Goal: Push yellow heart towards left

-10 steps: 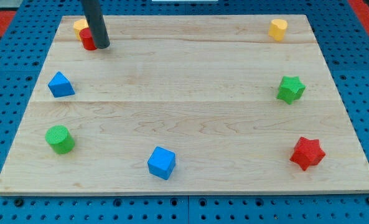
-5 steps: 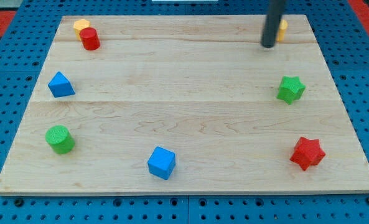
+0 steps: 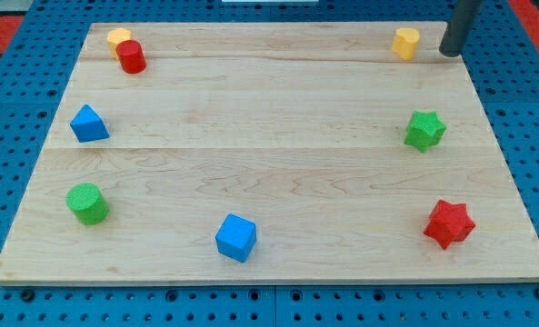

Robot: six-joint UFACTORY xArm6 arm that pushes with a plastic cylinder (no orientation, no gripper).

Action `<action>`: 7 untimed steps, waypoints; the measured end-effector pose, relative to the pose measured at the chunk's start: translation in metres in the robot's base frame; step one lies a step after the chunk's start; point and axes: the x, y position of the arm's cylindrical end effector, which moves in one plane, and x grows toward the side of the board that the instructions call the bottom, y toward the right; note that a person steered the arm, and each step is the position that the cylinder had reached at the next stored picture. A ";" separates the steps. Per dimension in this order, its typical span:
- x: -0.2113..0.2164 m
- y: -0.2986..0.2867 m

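The yellow heart [image 3: 406,42] lies near the board's top right corner. My tip [image 3: 449,52] stands just to the view's right of it, a small gap apart, close to the board's right edge. The dark rod rises out of the view's top.
A wooden board [image 3: 269,109] lies on a blue pegboard. A yellow block [image 3: 117,37] and a red cylinder [image 3: 131,56] touch at the top left. Also on the board: blue triangle [image 3: 88,123], green cylinder [image 3: 87,203], blue cube [image 3: 235,237], green star [image 3: 424,130], red star [image 3: 449,223].
My tip has crossed from the red cylinder at the top left to the left of the yellow heart, then over to its right. No block has moved.
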 end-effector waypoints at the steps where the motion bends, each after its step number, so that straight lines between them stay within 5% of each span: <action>1: -0.006 -0.007; 3: -0.015 -0.070; 7: -0.018 -0.082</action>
